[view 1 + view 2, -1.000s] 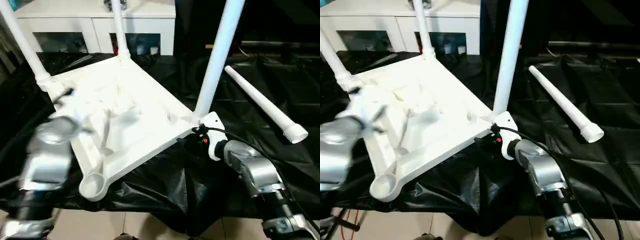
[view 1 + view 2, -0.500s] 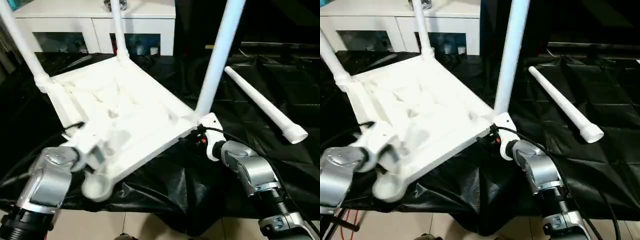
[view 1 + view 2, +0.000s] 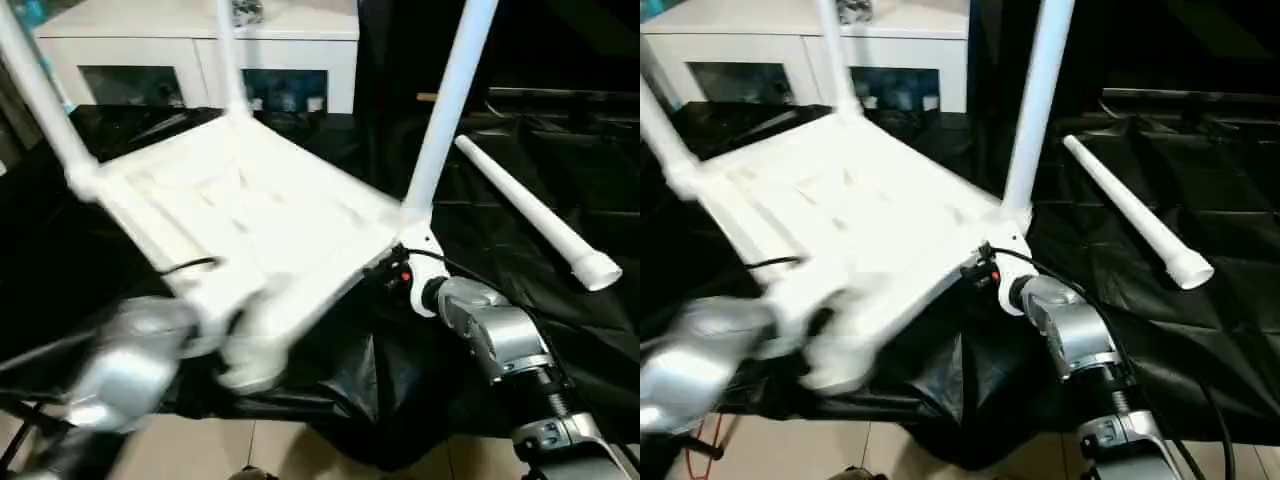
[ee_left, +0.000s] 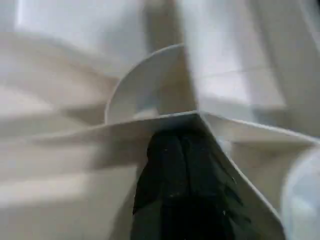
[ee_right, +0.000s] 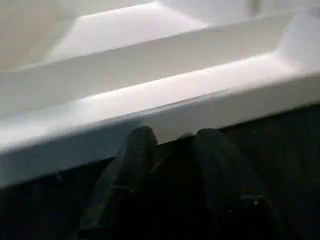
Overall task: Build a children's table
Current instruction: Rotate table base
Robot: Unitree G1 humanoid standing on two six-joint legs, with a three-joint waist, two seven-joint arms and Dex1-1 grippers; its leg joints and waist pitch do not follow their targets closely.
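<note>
Left gripper [image 4: 182,175] at 8 o'clock: fingers look pinched together under a tabletop [image 3: 240,210] rib, probably gripping it, blurry. Tabletop sits inverted on the black-draped table [image 3: 520,300], three legs up. Right gripper [image 5: 172,150] narrow at 4 o'clock edge, steadying. Loose leg [image 3: 530,215] lies at 2 o'clock.

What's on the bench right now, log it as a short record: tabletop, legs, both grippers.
tabletop: upside down, ribbed side up, on the black cloth
fitted legs: three, standing up from corner sockets, e.g.
loose leg: lying on the cloth, to the robot's right of the tabletop
empty socket: near corner, beside the left arm
left gripper: against a rib of the tabletop's underside
right gripper: at the tabletop's edge, near the right leg
</note>
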